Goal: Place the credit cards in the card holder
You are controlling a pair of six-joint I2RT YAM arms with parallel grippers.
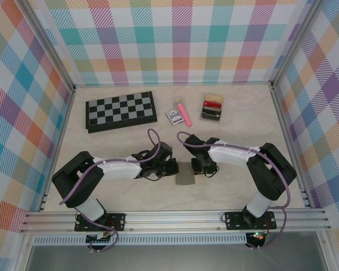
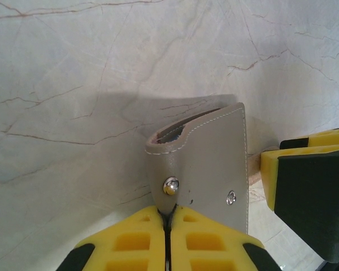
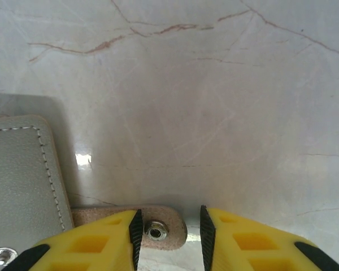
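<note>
Near the arm bases, a flat grey-brown leather card holder (image 2: 212, 164) with pale stitching along its edges and two metal snap studs on its face lay on the pale marbled table (image 1: 248, 130). Its upper flap lifted slightly, so a dark slit showed at the far edge. The left gripper (image 2: 168, 217) had its yellow fingers pressed together, pinching the holder's left edge just below one stud. The right gripper (image 3: 168, 228) stood with its yellow fingers apart, straddling the holder's small tan leather snap tab (image 3: 172, 223), whose stud sat in the gap; whether either finger touched the tab could not be told. The holder thus lay between the two grippers, its body on the left gripper's side and its tab reaching out toward the right one. Well beyond them, toward the back wall, red, tan-yellow and dark credit cards (image 1: 213, 104) sat in a small slotted rack (image 1: 204, 116). To its left lay a small patterned blue-white card box (image 1: 173, 116) with a pink stick-shaped object (image 1: 182, 112) just beside it, and farther left a folded black-and-grey chessboard (image 1: 121, 111).
</note>
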